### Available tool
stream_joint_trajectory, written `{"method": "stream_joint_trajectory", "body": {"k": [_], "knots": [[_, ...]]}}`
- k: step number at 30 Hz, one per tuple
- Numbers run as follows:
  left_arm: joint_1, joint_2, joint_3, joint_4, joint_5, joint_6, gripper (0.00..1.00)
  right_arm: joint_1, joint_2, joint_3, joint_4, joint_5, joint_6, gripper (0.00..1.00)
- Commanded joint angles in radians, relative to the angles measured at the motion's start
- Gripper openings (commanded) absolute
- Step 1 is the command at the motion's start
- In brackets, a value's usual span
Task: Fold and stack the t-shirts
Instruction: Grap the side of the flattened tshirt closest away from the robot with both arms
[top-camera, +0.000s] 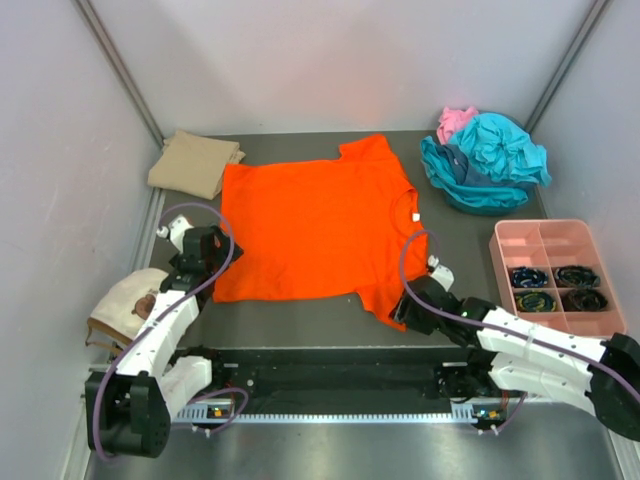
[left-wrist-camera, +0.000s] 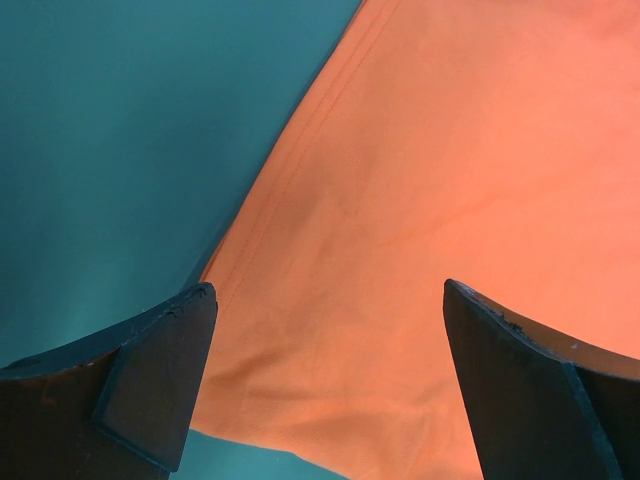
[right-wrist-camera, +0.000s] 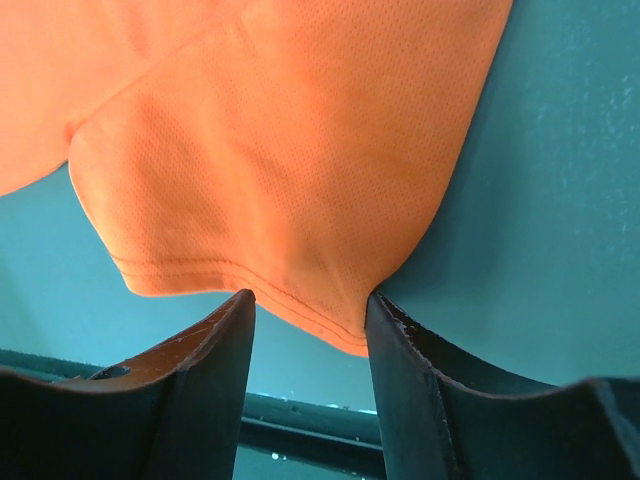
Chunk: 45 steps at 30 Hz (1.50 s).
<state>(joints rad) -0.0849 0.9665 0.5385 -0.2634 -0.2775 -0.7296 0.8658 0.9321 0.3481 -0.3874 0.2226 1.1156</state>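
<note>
A: Where is the orange t-shirt?

B: It is spread flat. Its sleeve hem is between the closing jaws of the right claw; it is not yet clamped. The left claw is spread wide with nothing held, and the shirt's edge lies just beneath it.

A: What could be spoiled?

B: The hem's rim is not yet bitten, so it could be lost on lifting. If one side alone is raised, the fold would be dragged askew.
</note>
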Motion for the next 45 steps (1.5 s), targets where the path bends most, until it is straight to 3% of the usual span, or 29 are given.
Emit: {"method": "stream_joint_trajectory", "body": {"k": [1, 10, 25, 30, 34, 40, 45], "knots": [[0.001, -0.008, -0.015, 0.02, -0.003, 0.007, 0.99, 0.036, -0.007, -0.032, -0.145, -0.012, 0.029, 0.49], [0.001, 0.011, -0.025, 0.041, 0.009, -0.001, 0.99, 0.045, -0.099, -0.055, -0.238, 0.003, 0.056, 0.48], [0.001, 0.017, -0.012, 0.038, 0.0, 0.002, 0.99, 0.045, -0.001, -0.063, -0.137, -0.012, 0.047, 0.41], [0.001, 0.021, -0.015, 0.041, -0.002, 0.002, 0.99, 0.047, -0.001, -0.066, -0.137, -0.009, 0.053, 0.29], [0.001, 0.024, -0.014, 0.038, -0.009, 0.01, 0.99, 0.045, -0.001, -0.063, -0.142, -0.002, 0.049, 0.0], [0.002, 0.015, 0.031, -0.081, -0.124, 0.009, 0.99, 0.047, 0.004, -0.043, -0.137, 0.015, 0.021, 0.0], [0.002, 0.002, 0.049, -0.189, -0.111, -0.022, 0.99, 0.045, 0.028, -0.031, -0.117, 0.017, -0.013, 0.0]]}}
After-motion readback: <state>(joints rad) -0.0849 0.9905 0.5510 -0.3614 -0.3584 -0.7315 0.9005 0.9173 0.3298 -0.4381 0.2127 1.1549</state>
